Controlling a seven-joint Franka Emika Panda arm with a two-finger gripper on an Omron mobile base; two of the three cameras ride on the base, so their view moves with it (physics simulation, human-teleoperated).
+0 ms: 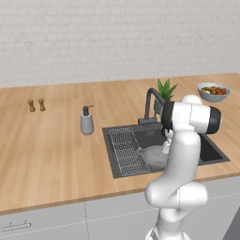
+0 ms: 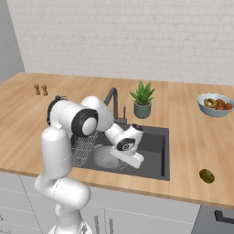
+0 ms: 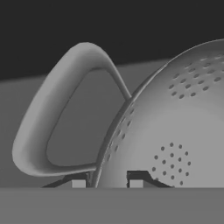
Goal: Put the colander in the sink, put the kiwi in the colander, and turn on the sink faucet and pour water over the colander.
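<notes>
Fingertips of the gripper (image 3: 107, 181) stand either side of the colander's (image 3: 175, 131) rim, right where the loop handle joins the bowl, one tip outside and one inside. They look spread around that thin edge, so I judge the jaws not clamped on the colander. In the right base view the gripper (image 2: 132, 160) is down inside the sink (image 2: 157, 171), with the colander (image 2: 107, 157) low in the basin beside the wire rack (image 2: 84, 148); whether the bowl rests on the sink floor or hangs just above it cannot be told.

The faucet (image 2: 113, 103) arches over the back edge of the sink, near the arm's wrist, with the potted plant (image 2: 142, 101) just beside it. The kiwi (image 2: 207, 176) lies on the counter (image 2: 192, 137) well to the right of the sink, near the front edge, and the fruit bowl (image 2: 215, 105) sits farther back.

Risks as I judge them: letting go while the colander is tilted could leave it tipped on its side; lifting out carelessly could snag the handle or knock the faucet; and a poor nudge could roll the kiwi off the counter.
</notes>
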